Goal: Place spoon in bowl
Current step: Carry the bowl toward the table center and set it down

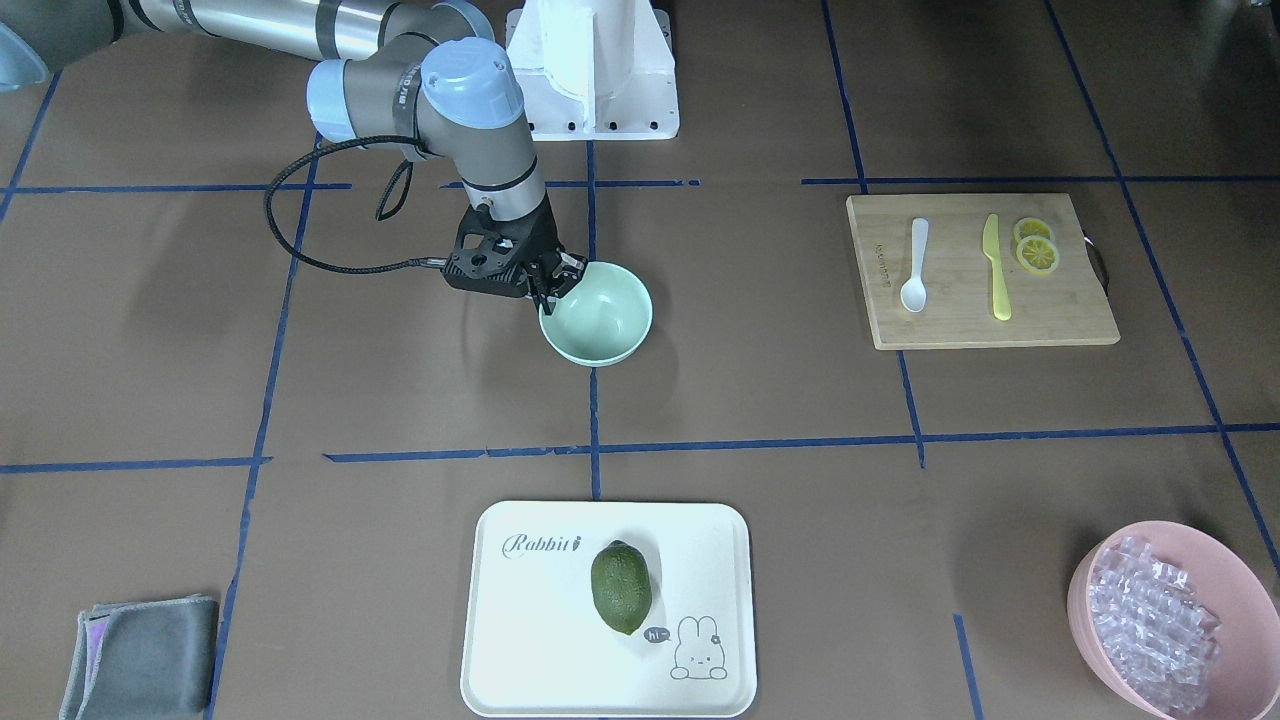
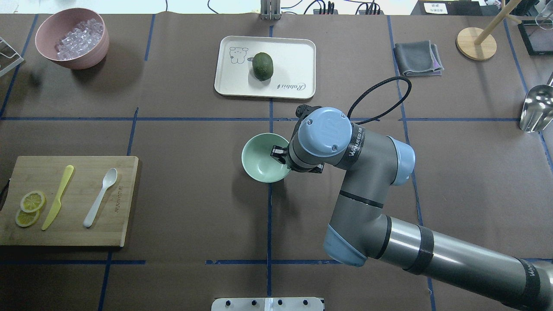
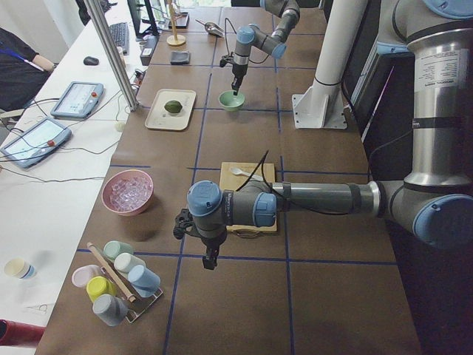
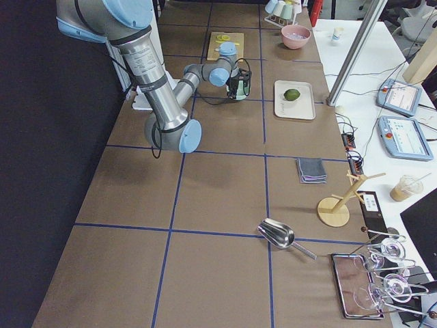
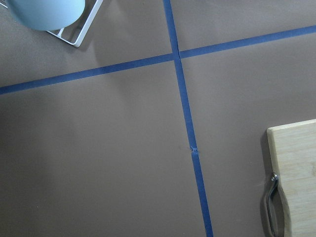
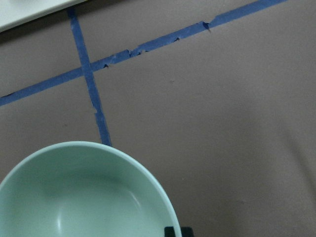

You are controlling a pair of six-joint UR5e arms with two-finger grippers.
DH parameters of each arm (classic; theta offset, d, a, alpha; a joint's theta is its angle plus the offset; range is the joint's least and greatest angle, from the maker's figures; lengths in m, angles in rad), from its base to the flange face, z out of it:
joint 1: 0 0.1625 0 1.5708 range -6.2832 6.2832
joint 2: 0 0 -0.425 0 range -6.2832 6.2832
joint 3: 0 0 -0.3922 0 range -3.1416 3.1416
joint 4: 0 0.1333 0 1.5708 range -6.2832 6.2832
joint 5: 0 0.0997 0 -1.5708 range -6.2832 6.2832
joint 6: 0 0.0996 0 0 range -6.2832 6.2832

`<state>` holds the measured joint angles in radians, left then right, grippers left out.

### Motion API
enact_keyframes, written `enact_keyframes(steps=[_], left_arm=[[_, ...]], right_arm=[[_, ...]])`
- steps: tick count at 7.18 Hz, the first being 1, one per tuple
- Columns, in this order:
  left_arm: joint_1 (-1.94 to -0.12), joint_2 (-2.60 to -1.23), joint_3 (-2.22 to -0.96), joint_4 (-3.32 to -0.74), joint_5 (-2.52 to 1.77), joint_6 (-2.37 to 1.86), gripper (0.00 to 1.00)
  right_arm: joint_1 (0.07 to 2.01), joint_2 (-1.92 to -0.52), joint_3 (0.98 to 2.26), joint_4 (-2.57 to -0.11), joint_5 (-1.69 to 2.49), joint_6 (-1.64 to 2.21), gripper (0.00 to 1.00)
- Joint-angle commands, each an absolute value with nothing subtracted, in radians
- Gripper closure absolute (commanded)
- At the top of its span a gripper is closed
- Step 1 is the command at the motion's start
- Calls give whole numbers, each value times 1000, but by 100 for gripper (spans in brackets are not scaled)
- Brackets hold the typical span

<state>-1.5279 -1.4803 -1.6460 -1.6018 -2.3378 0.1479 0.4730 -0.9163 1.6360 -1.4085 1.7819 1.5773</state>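
Observation:
The white spoon [image 2: 100, 197] lies on the wooden cutting board [image 2: 116, 207] at the table's left, beside a yellow knife [image 2: 58, 197]; it also shows in the front view [image 1: 915, 265]. The mint-green bowl [image 2: 262, 160] stands on the table's centre line. My right gripper [image 2: 278, 155] is at the bowl's right rim and looks shut on it; the front view shows its fingers [image 1: 552, 290] straddling the rim of the bowl [image 1: 600, 320]. The right wrist view shows the bowl [image 6: 84, 197]. My left gripper [image 3: 209, 260] hangs over the table beyond the board, far from the spoon; I cannot tell its state.
A white tray [image 2: 298, 73] with a green lime [image 2: 262, 65] lies past the bowl. A pink bowl of clear cubes [image 2: 71, 36] stands far left. Lemon slices [image 2: 30, 207] lie on the board. A grey cloth [image 2: 417, 58], wooden stand [image 2: 475, 43] and metal scoop [image 2: 535, 108] are at the right.

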Motion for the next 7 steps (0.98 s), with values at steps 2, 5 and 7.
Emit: enact_keyframes(steps=[2,5,7], left_arm=[[-1528,-1480,-1646,-1600,-2338,147,0],[-1528,-1480,-1646,-1597,-2338,147,0],[-1528,-1482,-1644,-1605,-2330,147,0]], right_arm=[[440,-917,1628,-1408,1763,1577,99],[439,-913,1631,-1407,1733,1571,0],[535,-913,1666,-1422,1857,1531,0]])
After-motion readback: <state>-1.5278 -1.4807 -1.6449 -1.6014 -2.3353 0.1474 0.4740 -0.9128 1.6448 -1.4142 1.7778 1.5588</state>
